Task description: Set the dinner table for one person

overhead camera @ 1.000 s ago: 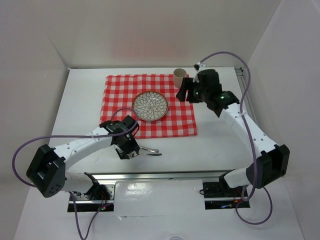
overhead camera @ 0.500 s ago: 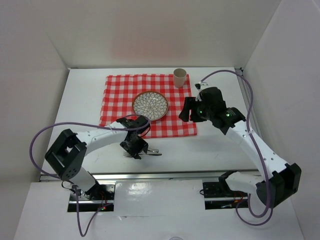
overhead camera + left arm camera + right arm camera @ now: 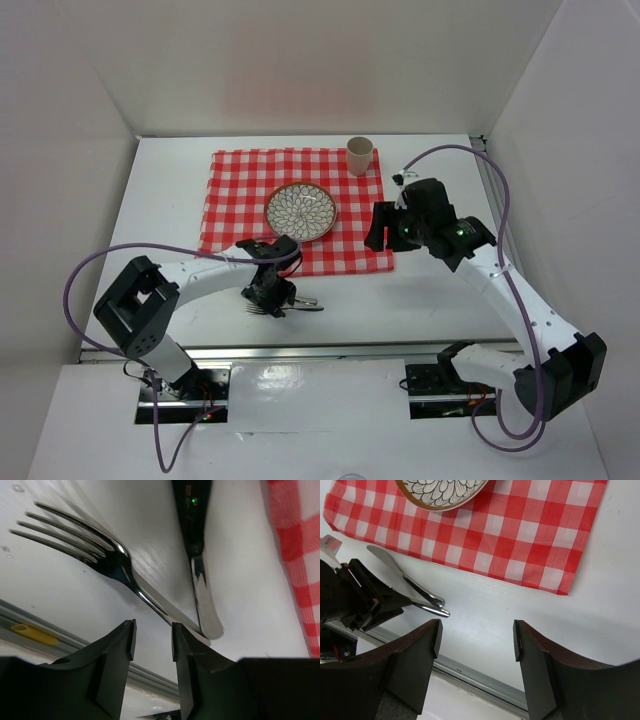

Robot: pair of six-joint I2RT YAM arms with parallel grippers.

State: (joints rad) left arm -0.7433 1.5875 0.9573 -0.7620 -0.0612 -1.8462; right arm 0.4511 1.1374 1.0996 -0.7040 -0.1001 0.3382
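Observation:
On the white dinner table (image 3: 440, 290), the red-and-white checked cloth (image 3: 240, 190) carries a patterned plate (image 3: 301, 211), with a beige cup (image 3: 359, 155) at its far right corner. A fork (image 3: 100, 555) and a knife (image 3: 202, 580) lie crossed on the bare top in front of the cloth. My left gripper (image 3: 152, 635) hovers low over the fork's handle end. Its jaws stand narrowly open with nothing between them, and the handle passes just beyond the right fingertip. My right gripper (image 3: 476, 635) hangs open and empty above the cloth's near right corner (image 3: 560, 580). It also sees the fork (image 3: 432, 611) and knife (image 3: 395, 565).
A metal rail (image 3: 330, 350) runs along the table's near edge just in front of the cutlery. White walls enclose the table on three sides. My left arm's purple cable (image 3: 90, 270) loops over the near left part of the table.
My right gripper has drawn back from the cup towards the cloth's near right corner; the cup stayed put. My left gripper shifted right over the fork handle and narrowed its jaws.

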